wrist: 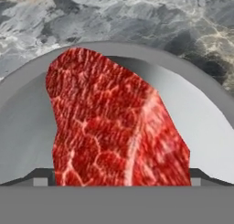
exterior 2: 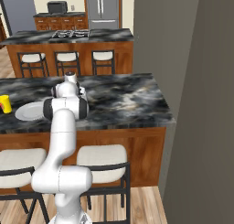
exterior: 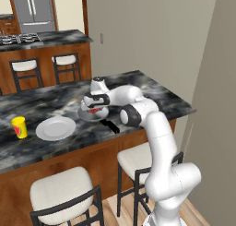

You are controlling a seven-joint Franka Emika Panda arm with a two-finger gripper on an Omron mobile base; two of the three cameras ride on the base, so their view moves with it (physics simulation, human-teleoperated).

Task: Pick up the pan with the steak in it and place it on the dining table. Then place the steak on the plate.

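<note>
Steak (wrist: 114,127) fills the pan (wrist: 201,109) on the dining counter (exterior: 152,89); claw (exterior: 94,110) straddles it, closure untellable. Next: lift to plate (exterior: 56,127).

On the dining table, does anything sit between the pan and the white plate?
No. In the left base view the strip of dining table between the pan and the plate is bare marbled top.
</note>
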